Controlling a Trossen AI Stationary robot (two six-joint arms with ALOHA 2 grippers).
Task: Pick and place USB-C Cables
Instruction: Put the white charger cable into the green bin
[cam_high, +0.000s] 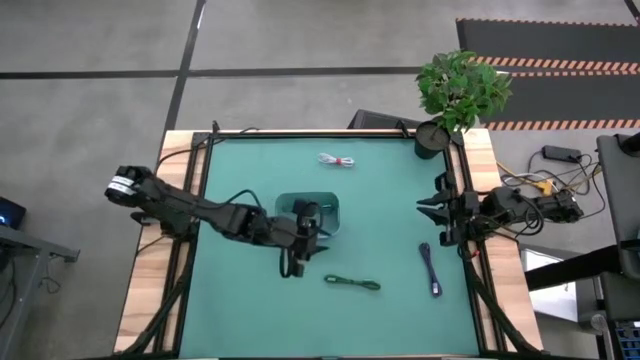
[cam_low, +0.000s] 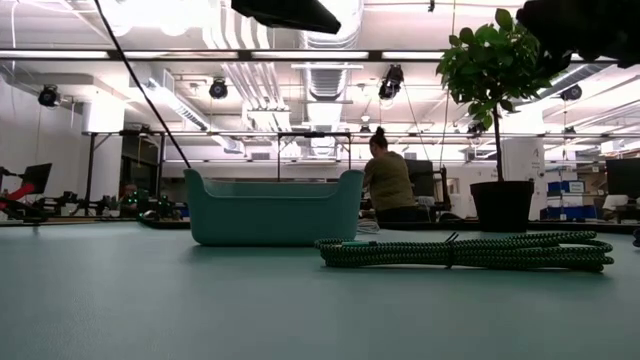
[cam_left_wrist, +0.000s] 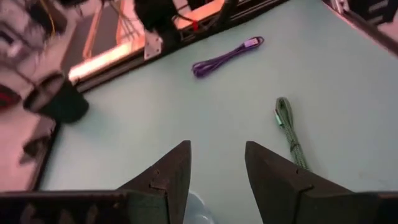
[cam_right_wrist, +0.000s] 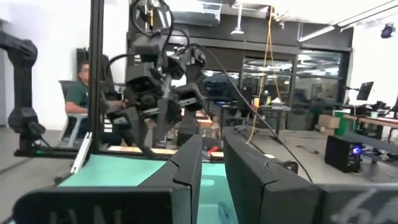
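Left gripper (cam_high: 302, 238) over bin (cam_high: 330, 204), jaws spread, empty | right gripper (cam_high: 436, 205) parked, jaws nearly closed | white cable (cam_high: 337, 160), green cable (cam_high: 352, 283), purple cable (cam_high: 431, 270) left on surface (cam_high: 390, 230)

- Table (cam_high: 400, 320), green mat, frame centre.
- Bin (cam_high: 325, 205) at centre.
- White cable (cam_high: 337, 160) above; green cable (cam_high: 352, 283) below; purple cable (cam_high: 431, 269) lower right.
- Plant (cam_high: 432, 139) upper right.

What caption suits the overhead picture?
Left gripper open over a teal bin; white, green and purple cables lie on the mat.
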